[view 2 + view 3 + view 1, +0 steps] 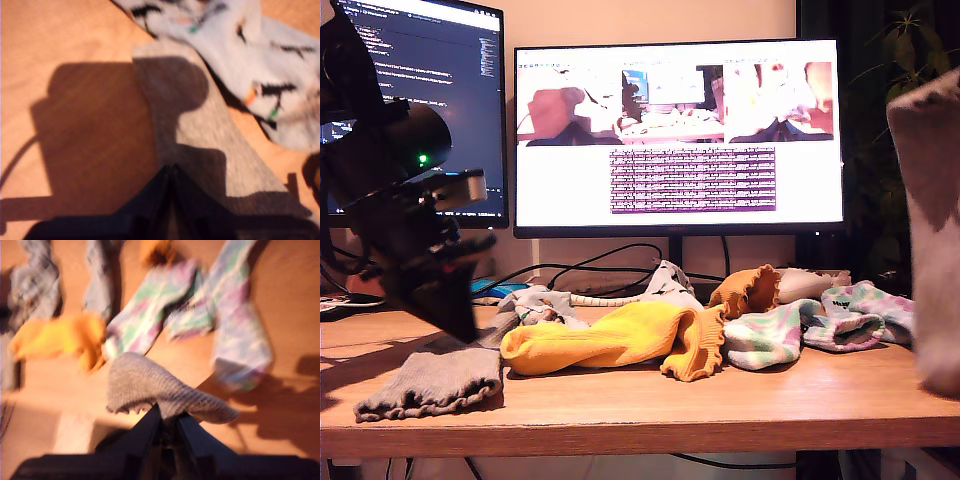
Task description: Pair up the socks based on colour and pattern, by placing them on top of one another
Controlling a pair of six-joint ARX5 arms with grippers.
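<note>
Grey ribbed sock (165, 390) hangs pinched in my second gripper (167, 417), cut off at three o'clock in the exterior view. Its mate (435, 385) lies flat at seven o'clock under my first gripper (172, 172), jaws together on nothing. Yellow sock (610, 340) and blotched socks (820, 325) lie mid-table (650, 410); the patterned sock (235, 60) is blurred.

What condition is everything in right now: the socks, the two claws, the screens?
Grey sock: flat on the table, under my first gripper, whose fingers are shut.
Second grey sock: lifted, pinched in my second gripper.
Yellow sock: lying crumpled.
Pastel blotched socks: lying side by side, not stacked.
Printed pale sock: lying beside the grey one.
Monitors: on.
</note>
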